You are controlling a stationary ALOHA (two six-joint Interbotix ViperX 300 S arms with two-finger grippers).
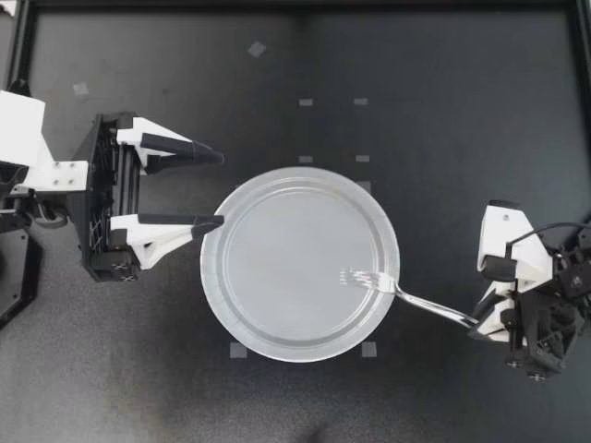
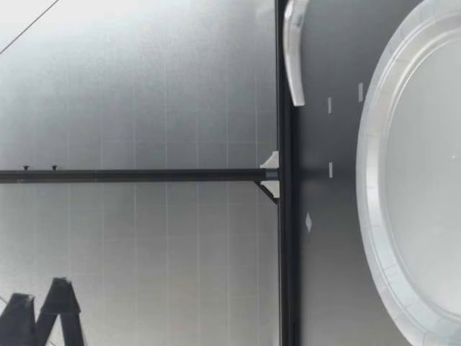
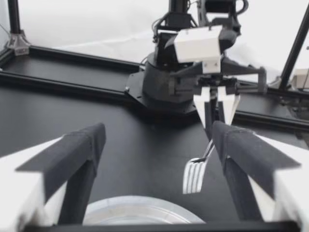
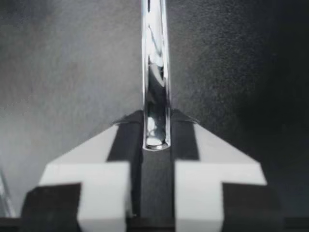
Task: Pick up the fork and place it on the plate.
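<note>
At the lower right of the top view, my right gripper [image 1: 476, 328] is clenching the handle end of the metal fork [image 1: 397, 291]. The fork is reaching up and to the left from it, so the tines are hanging over the right part of the round white plate [image 1: 277, 249], inside its rim. I cannot tell whether the tines are touching the plate.

In the right wrist view the fork handle [image 4: 155, 72] is sitting pinched between both fingers of that gripper [image 4: 157, 140] and running straight ahead.

My left gripper [image 1: 220, 189] is waiting at the left of the top view, released, its jaws standing wide apart and pointing at the plate's left rim.

In the left wrist view the fork [image 3: 195, 175] is hanging from the right gripper [image 3: 215, 116] beyond the plate [image 3: 140, 212]. The plate is lying flat on the dark table [image 1: 443, 111], near the frame's centre.
</note>
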